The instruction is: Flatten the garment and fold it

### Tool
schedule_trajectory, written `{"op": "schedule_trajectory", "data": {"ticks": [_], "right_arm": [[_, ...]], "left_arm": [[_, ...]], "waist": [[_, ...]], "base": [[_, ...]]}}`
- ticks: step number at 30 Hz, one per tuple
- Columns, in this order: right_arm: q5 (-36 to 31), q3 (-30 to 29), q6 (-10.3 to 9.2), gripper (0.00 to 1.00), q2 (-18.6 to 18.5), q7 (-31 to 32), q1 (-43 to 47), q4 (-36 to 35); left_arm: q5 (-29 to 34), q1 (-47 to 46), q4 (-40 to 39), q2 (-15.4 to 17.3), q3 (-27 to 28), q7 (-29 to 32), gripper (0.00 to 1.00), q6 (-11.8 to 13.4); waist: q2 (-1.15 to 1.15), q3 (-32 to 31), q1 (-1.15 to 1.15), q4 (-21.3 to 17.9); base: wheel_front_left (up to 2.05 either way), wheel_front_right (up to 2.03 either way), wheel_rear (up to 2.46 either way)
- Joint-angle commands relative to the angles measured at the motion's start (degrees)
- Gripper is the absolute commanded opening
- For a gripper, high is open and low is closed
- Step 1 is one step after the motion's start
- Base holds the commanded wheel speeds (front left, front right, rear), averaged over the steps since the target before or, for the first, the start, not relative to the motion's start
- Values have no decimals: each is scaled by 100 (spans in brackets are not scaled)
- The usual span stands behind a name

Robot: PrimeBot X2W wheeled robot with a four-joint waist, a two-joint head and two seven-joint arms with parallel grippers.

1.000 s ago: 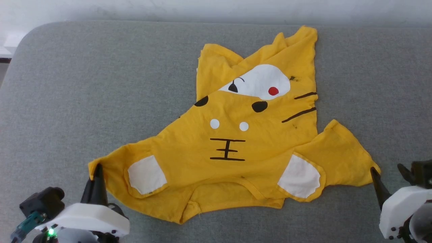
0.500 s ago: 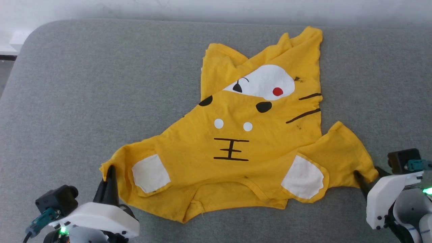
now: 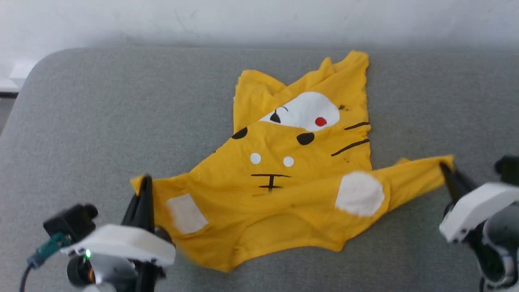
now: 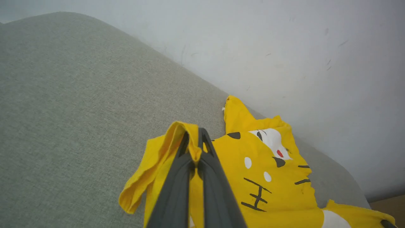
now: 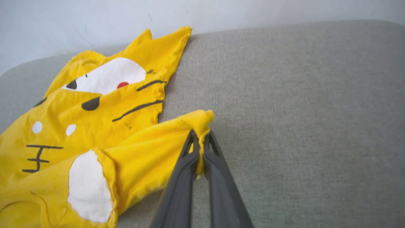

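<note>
Left jaws: closed, fingers (image 4: 175, 190) pinching the hem of the left sleeve (image 3: 162, 194) of the yellow shirt (image 3: 284, 182). A fold of cloth stands up over the tips, and a loose flap droops just beside them. Right jaws: closed, fingers (image 5: 180, 190) clamped on the very end of the right sleeve (image 3: 413, 176). That sleeve is drawn out into a narrow, taut band running from the shirt body straight to the tips. The shirt lies print side up on the grey cushion (image 3: 81, 121), spread between my two pairs of jaws. Most of the body reaches past the tips toward the white wall (image 3: 259, 20). Just inboard of the left jaws sits a white square patch (image 3: 186, 213), and a rounder white patch (image 3: 359, 194) sits inboard of the right jaws. The neck opening lies between the two grips, nearer to me than either set of tips. At the end farthest from the jaws the cloth is folded over on a diagonal. The fold cuts across the white eye band (image 3: 304, 111) with its red dot. Black whisker lines (image 3: 350, 142) run on the side toward the right jaws. The cloth is creased around both grips. The head view is blurred near my left wrist.
</note>
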Motion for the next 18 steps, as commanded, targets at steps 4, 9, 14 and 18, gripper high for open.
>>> {"op": "schedule_trajectory", "data": {"ticks": [4, 9, 14, 18], "right_arm": [[57, -110, -4, 0, 84, -98, -576, -665], [66, -31, -4, 0, -50, 103, -1417, -1251], [110, 169, -4, 0, -438, 545, -2408, -1483], [247, 227, -4, 0, -579, 958, -3102, -1560]], "left_arm": [[-125, -769, -75, 18, 14, 47, 0, -136], [-269, -1805, -146, 114, 163, 269, 0, -109], [-383, -2947, -283, 338, 302, 757, 0, 35], [-436, -3765, -411, 580, 318, 1328, 0, 194]], "waist": [[0, -419, 0, -313], [0, -657, 0, -518], [0, -779, 0, -691], [0, -802, 0, -774]], "base": [[0, 0, 0], [0, 0, 0], [0, 0, 0], [0, 0, 0]]}}
